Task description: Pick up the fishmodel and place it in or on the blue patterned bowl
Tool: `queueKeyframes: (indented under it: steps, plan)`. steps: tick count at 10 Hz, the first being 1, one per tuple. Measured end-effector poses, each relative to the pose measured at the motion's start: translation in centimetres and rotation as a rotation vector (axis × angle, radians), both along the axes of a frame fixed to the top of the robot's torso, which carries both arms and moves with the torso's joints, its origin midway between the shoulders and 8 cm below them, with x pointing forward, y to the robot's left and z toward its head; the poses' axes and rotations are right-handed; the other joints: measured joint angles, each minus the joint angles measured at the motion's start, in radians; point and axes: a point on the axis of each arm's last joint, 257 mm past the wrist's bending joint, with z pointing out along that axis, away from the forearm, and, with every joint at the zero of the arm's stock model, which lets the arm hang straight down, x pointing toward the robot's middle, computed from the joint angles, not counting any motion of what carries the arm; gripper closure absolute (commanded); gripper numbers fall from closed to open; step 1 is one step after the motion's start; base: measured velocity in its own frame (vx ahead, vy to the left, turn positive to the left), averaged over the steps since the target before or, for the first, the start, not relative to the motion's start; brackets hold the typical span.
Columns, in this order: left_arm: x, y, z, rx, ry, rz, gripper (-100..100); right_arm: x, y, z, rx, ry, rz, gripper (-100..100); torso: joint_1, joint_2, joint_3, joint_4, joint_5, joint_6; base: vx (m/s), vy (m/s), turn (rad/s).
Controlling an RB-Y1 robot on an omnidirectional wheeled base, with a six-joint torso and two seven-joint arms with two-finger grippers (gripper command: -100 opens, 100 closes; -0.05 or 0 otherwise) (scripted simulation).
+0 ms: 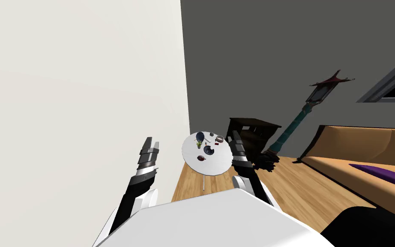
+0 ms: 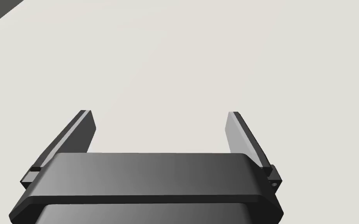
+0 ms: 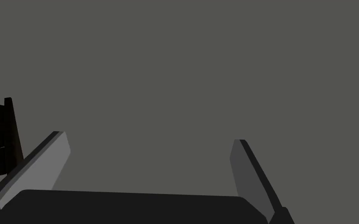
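A small round white table [image 1: 216,165] stands ahead on a thin leg, near the corner of the room. Among the little things on it are a dark blue bowl with a pale patch [image 1: 208,150] at its middle and a small dark reddish object [image 1: 201,158] in front of the bowl, which may be the fish model; I cannot tell its shape. My left gripper [image 1: 151,141] [image 2: 160,113] is raised left of the table, open and holding nothing. At the table's right edge my right gripper [image 1: 235,134] [image 3: 149,137] is also raised, open and holding nothing.
Also on the table are a dark blue rounded object [image 1: 199,136], a tiny green plant [image 1: 199,144] and a small cup [image 1: 219,138]. A dark cabinet [image 1: 252,131], a teal lantern post [image 1: 297,118] and a tan sofa [image 1: 363,154] stand to the right on the wood floor.
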Motion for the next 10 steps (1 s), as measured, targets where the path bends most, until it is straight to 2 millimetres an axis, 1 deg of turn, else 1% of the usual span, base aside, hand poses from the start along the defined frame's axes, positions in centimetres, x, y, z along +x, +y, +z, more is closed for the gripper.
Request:
queueKeyframes:
  steps: [3, 5, 7, 8, 9, 10]
  plan:
    - [0.0, 0.0, 0.0, 0.0, 0.0, 0.0, 0, 0.6, 0.1, -1.9, -0.087, 0.077, 0.01, -100, -0.003, 0.001, 0.001, 0.0, -0.001, 0.0, -0.027, -0.034, 0.135]
    - [0.0, 0.0, 0.0, 0.0, 0.0, 0.0, 0, 1.1, 0.0, -3.6, -0.149, 0.145, 0.009, -100, -0.003, 0.003, 0.002, 0.001, -0.001, 0.0, -0.047, -0.029, 0.226]
    - [0.0, 0.0, 0.0, 0.0, 0.0, 0.0, 0, 1.1, -0.5, -6.3, -0.219, 0.232, 0.003, -100, -0.002, 0.003, 0.002, 0.001, -0.001, 0.0, -0.055, -0.031, 0.264]
    - [0.0, 0.0, 0.0, 0.0, 0.0, 0.0, 0, 1.3, -1.2, -7.6, -0.256, 0.279, -0.003, -100, -0.003, 0.004, 0.002, 0.001, -0.001, 0.0, -0.053, -0.033, 0.285]
    - [0.0, 0.0, 0.0, 0.0, 0.0, 0.0, 0, 1.0, -1.4, -9.0, -0.293, 0.33, -0.009, -100, -0.003, 0.003, 0.002, 0.001, -0.001, 0.0, -0.029, -0.017, 0.112]
    - [0.0, 0.0, 0.0, 0.0, 0.0, 0.0, 0, 1.2, -1.6, -9.9, -0.312, 0.355, -0.012, -100, -0.002, 0.002, 0.001, 0.001, -0.001, 0.0, -0.02, -0.004, 0.224]
